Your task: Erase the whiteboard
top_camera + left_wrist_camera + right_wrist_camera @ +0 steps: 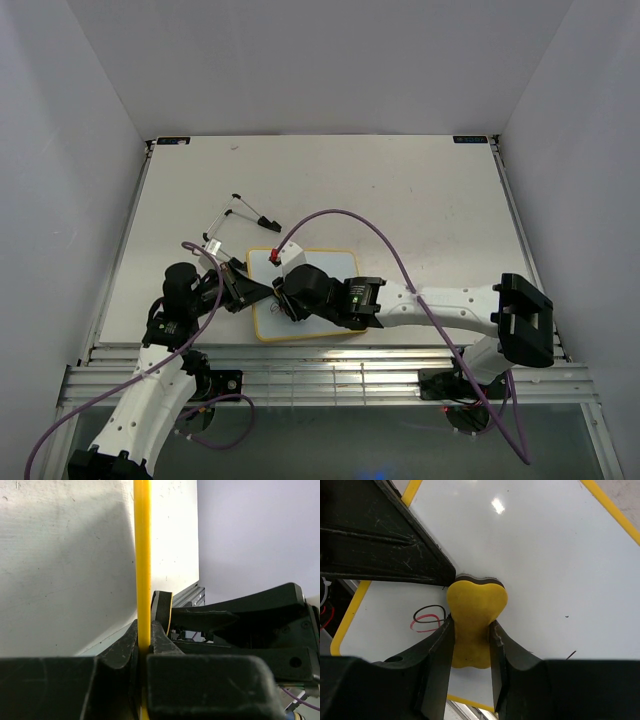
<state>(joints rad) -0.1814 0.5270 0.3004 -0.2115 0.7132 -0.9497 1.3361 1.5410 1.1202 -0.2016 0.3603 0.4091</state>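
While the whiteboard [335, 268] is held up above the tabletop [400, 190] near its front edge, between the two arms, the top view shows both arms bent in over it. The left pincer [262, 290] meets the board's left edge. The right arm reaches across from the right, so the right pincer [284, 303] sits low over the board's left half, and its dark body hides what it carries.

From the left wrist, the whiteboard [142, 555] appears edge-on as an upright yellow frame line. The left pincer [145, 642] is clenched on that frame, with one black finger pressed to each side.

From the right wrist, the right pincer [470, 640] grasps a yellow bone-shaped eraser [476, 605] by its narrow waist. The eraser's dark felt end is set against the whiteboard [545, 555]. Just left of the eraser, small red and black loops [427, 618] mark the white surface. The left pincer's black bulk fills the upper left corner, over the yellow frame.
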